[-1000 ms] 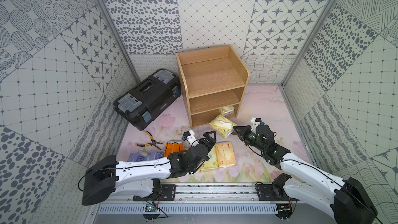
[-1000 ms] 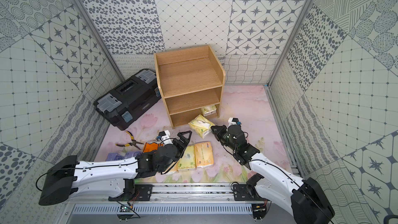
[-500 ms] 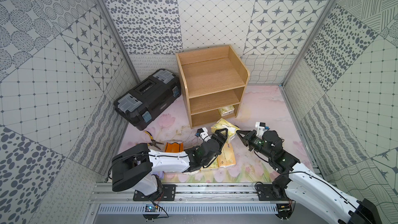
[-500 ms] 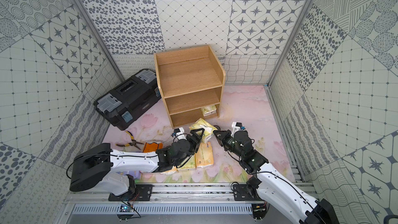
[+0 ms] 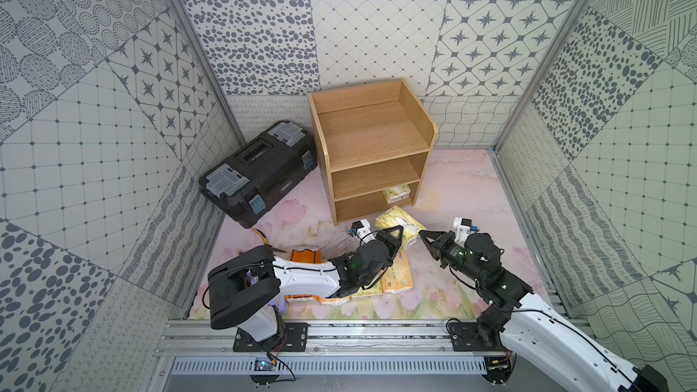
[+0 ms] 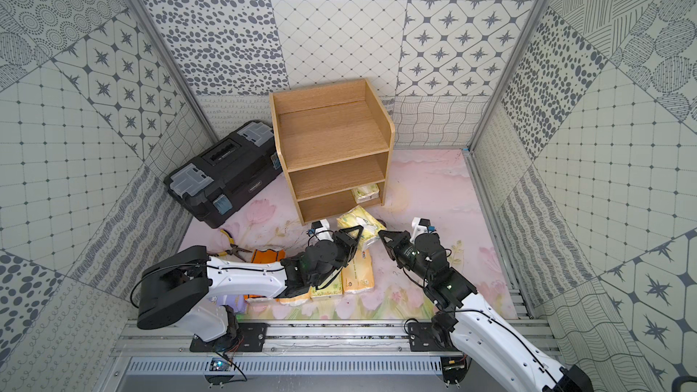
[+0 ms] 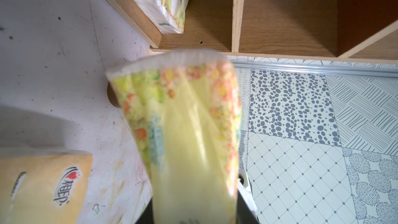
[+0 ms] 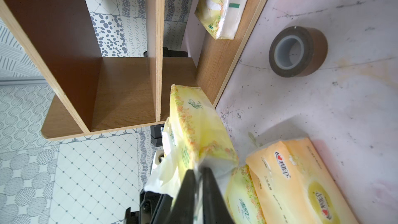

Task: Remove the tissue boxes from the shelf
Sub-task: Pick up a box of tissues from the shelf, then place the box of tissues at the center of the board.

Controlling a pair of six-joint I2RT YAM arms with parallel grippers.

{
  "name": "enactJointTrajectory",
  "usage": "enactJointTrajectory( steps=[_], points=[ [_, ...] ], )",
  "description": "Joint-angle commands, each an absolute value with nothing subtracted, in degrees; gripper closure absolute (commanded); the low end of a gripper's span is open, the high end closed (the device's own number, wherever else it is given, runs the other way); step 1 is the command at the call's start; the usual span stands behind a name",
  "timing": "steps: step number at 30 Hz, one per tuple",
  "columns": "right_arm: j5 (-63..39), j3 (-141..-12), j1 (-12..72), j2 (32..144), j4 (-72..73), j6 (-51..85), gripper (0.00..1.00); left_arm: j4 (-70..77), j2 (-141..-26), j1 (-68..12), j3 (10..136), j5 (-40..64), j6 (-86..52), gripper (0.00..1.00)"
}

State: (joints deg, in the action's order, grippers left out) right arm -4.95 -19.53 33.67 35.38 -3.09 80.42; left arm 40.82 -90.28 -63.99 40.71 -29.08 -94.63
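Left wrist view: the yellow-green pack point(image 7: 187, 138) is being rendered blurred and cut off by the frame edge. In both top views, the lavender packs point(image 6: 235, 301) are being largely covered by the left arm point(image 6: 245, 277).

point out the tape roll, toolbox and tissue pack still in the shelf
tape roll point(image 8: 312, 56): right wrist view, outer band
toolbox point(image 5: 260, 171): in a top view, lid
tissue pack point(image 5: 396, 194): in a top view, front end

The left gripper point(image 5: 399, 234) grips a yellow-green pack point(image 5: 396, 215) before the shelf point(image 5: 371, 137) (second pack point(image 5: 396, 194) inside).
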Motion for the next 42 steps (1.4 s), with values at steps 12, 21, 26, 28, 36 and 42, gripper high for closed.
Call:
enactJointTrajectory(
  steps=[12,21,26,28,36,42],
  points=[
    [12.3,-30.7,33.8,26.9,-30.4,52.3,0.34,25.0,-89.7,-65.3,46.8,-20.8,-83.8,0.72],
    [16.5,-32.6,33.8,19.5,-38.0,50.9,0.34,17.7,-99.8,-69.7,56.4,-14.3,-79.1,0.71],
    [15.5,-31.5,33.8,18.0,-39.8,53.1,0.34,17.6,-107.3,-70.6,61.8,-10.4,-78.5,0.71],
    [15.6,-31.6,33.8,17.9,-40.7,53.3,0.34,17.8,-110.0,-70.5,63.0,-8.8,-79.3,0.71],
    [16.2,-32.1,33.8,17.9,-41.4,53.4,0.34,17.1,-112.9,-70.7,64.1,-6.8,-81.7,0.64],
    [16.2,-31.3,33.8,18.6,-41.5,53.7,0.34,16.3,-110.8,-70.7,62.5,-7.4,-82.6,0.32]
  ],
)
